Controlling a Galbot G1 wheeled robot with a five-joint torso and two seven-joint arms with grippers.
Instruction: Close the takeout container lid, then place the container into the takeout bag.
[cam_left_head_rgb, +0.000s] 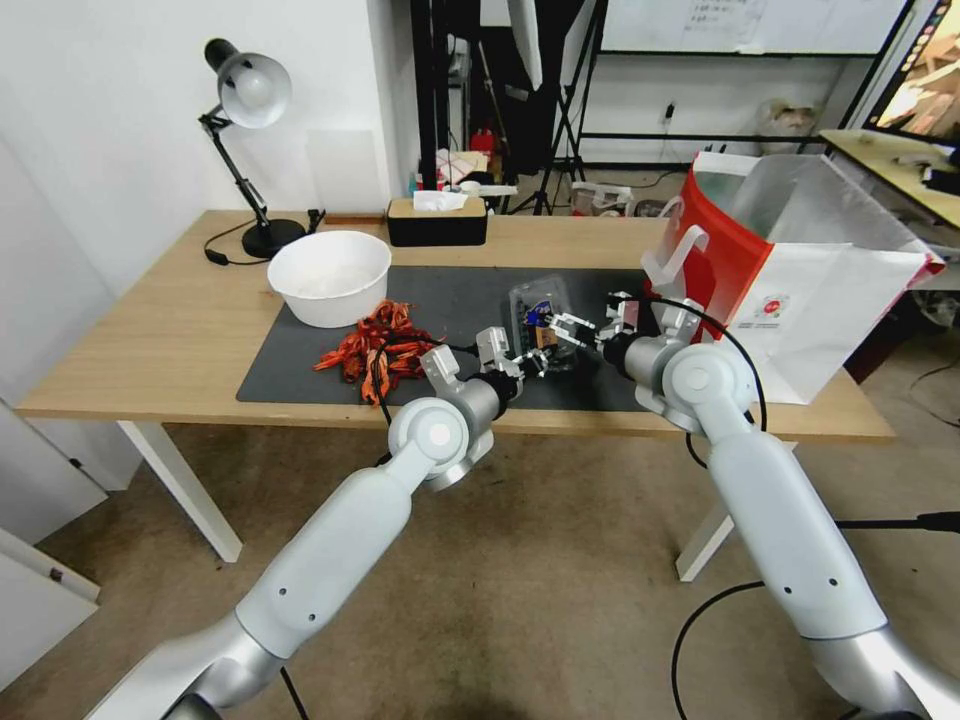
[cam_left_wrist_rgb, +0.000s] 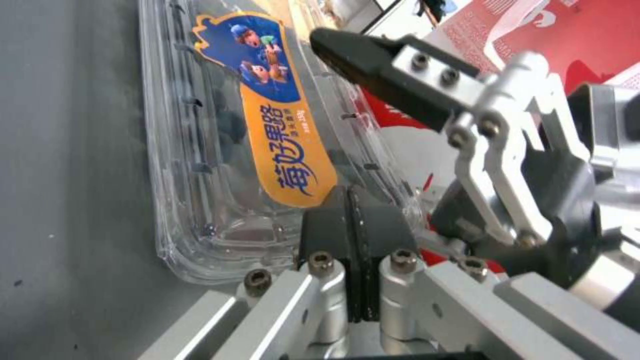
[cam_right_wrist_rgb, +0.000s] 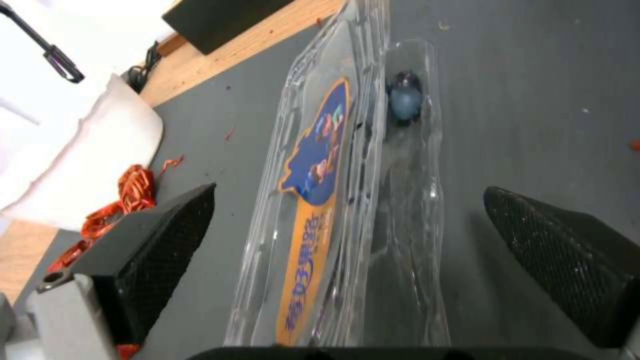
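The takeout container lies on the dark mat, a clear clamshell with dark blueberries inside. In the right wrist view the lid, which bears an orange-and-blue label, stands a narrow gap off the base. My left gripper is shut, its tips lying over the lid's near end. My right gripper is open, one finger on each side of the container; one of its fingers reaches over the lid. Both grippers meet at the container. The takeout bag stands open just right of them.
A white bowl and a heap of orange-red strips sit on the mat's left part. A desk lamp and a black tissue box stand at the table's back. The table's front edge is close below the grippers.
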